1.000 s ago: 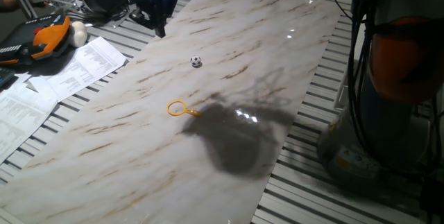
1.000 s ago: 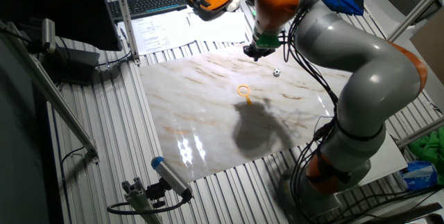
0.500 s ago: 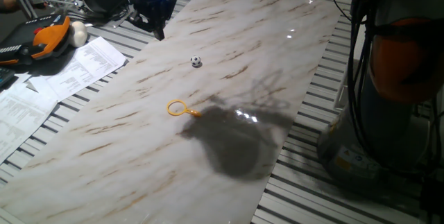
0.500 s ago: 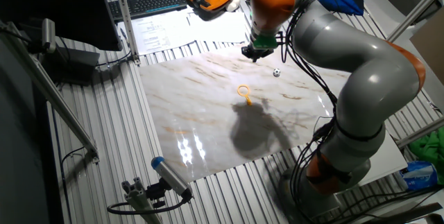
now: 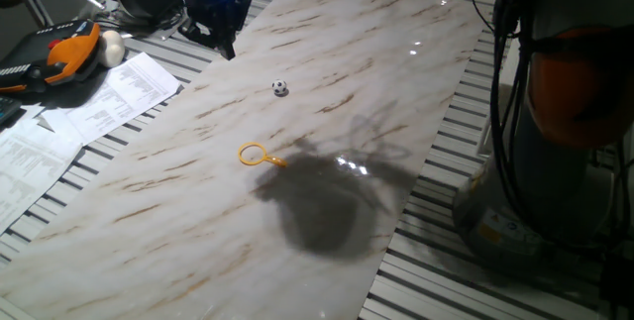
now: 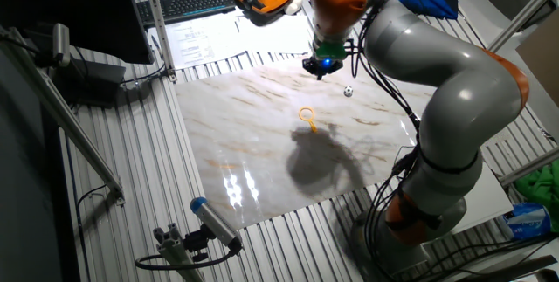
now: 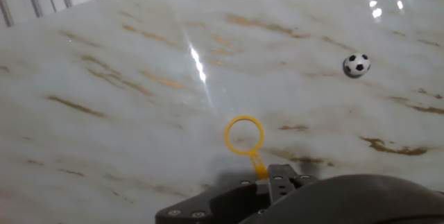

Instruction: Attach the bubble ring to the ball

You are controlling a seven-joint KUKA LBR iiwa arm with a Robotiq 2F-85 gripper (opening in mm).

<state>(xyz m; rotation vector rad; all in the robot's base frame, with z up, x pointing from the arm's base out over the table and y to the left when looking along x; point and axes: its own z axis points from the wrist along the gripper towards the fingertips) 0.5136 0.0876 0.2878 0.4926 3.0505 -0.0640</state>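
The bubble ring (image 5: pixel 252 154) is a thin yellow loop with a short orange handle, lying flat on the marble slab; it also shows in the other fixed view (image 6: pixel 307 114) and in the hand view (image 7: pixel 244 135). The ball (image 5: pixel 280 87) is tiny, white with black patches, and rests apart from the ring, farther along the slab (image 6: pixel 348 92) (image 7: pixel 356 65). My gripper (image 5: pixel 226 45) hangs above the slab, near both. In the hand view its fingertips (image 7: pixel 281 177) sit together with no gap and hold nothing.
The marble slab (image 5: pixel 327 53) lies on a slatted metal table. Printed papers (image 5: pixel 89 102), an orange-black handset (image 5: pixel 59 54) and a larger off-white ball (image 5: pixel 111 50) lie beside the slab. A keyboard (image 6: pixel 188 3) is farther back. The arm's base (image 5: pixel 555 161) stands at the slab's other end.
My gripper has drifted slightly, and the arm's shadow on the slab has shifted with it. The ring and ball have not moved.
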